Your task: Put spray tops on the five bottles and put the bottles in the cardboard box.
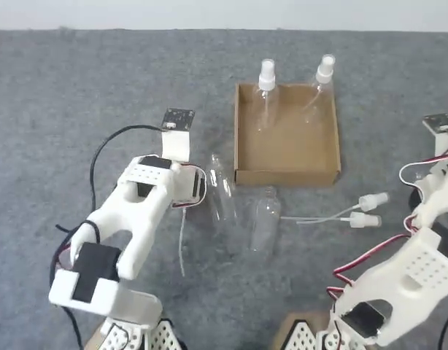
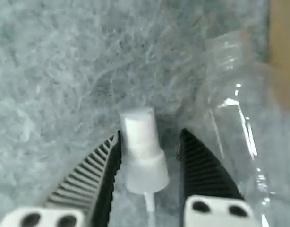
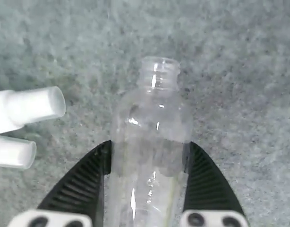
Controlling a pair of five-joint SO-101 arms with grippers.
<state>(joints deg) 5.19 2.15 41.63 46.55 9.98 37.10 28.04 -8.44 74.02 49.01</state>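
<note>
The left gripper [image 2: 149, 135] stands partly open astride a white plastic spray top [image 2: 142, 151] lying on the nubby grey carpet [image 2: 64, 71]. The right gripper [image 3: 149, 146] pinches both flanks of a clear bottle [image 3: 152, 123] with a threaded neck, which the high view hides under the right arm [image 1: 421, 255]. Between the grippers lie two loose tops [image 1: 374, 198] and two bare bottles [image 1: 265, 219]. Beyond them, the cardboard box [image 1: 286, 176] holds two capped bottles [image 1: 266, 95].

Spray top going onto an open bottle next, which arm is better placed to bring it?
Left. The left gripper sits open around a spray top on the mat, ready to close. The right gripper appears clamped on an uncapped bottle, so it likely suits holding.
</note>
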